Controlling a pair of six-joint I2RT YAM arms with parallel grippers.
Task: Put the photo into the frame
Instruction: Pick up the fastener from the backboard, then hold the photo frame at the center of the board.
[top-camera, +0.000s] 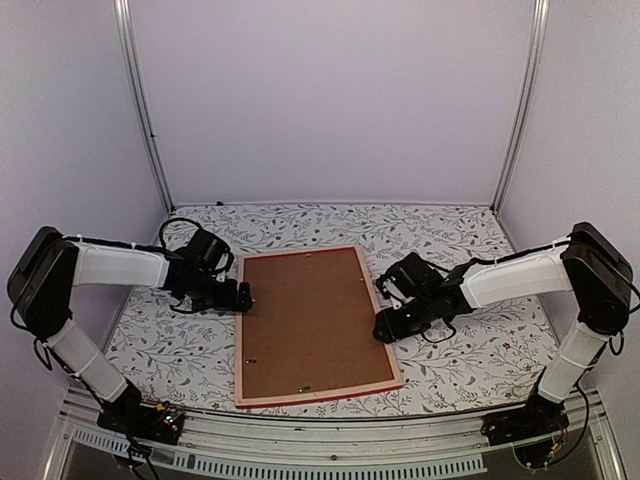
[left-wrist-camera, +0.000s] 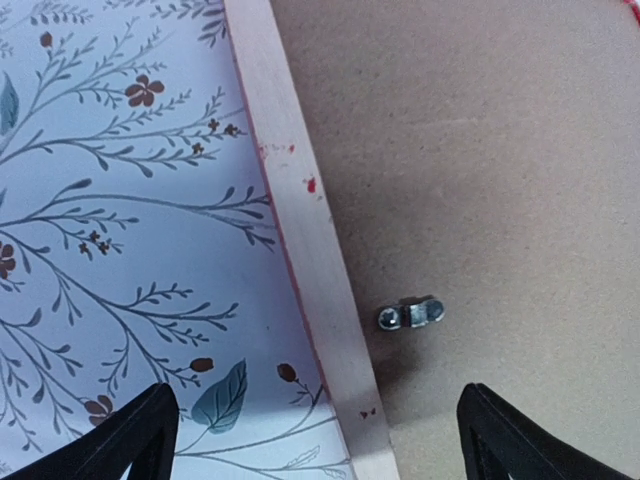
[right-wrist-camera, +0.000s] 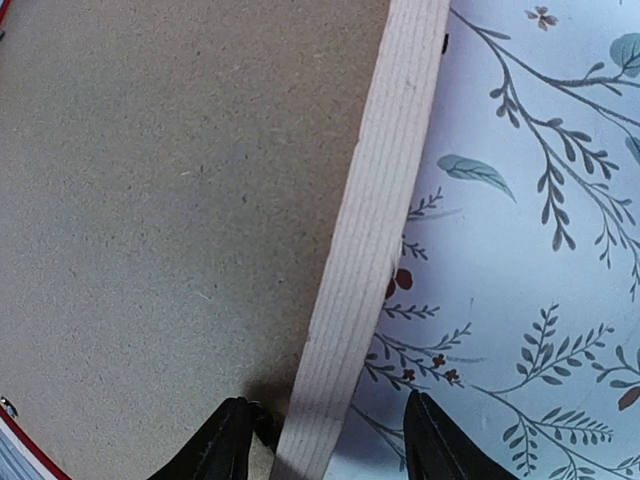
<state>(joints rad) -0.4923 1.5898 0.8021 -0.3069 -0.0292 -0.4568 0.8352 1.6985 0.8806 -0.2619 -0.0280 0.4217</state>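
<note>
The frame (top-camera: 238, 335) lies face down in the middle of the table, its pale wood back up and a red edge showing along the near rail. A brown backing board (top-camera: 315, 320) fills it. The photo is hidden. My left gripper (top-camera: 243, 297) is open and straddles the left rail (left-wrist-camera: 300, 230), one finger over the tablecloth and one over the board (left-wrist-camera: 480, 180). My right gripper (top-camera: 381, 330) is open across the right rail (right-wrist-camera: 385, 230). Its left finger (right-wrist-camera: 225, 445) is close against the rail over the board (right-wrist-camera: 180, 200). Its right finger stands clear of the rail over the cloth.
A small metal turn clip (left-wrist-camera: 410, 314) sits on the board just inside the left rail, and more clips (top-camera: 305, 388) show near the near rail. A floral tablecloth (top-camera: 470, 350) covers the table. White walls and metal posts close in the back and sides.
</note>
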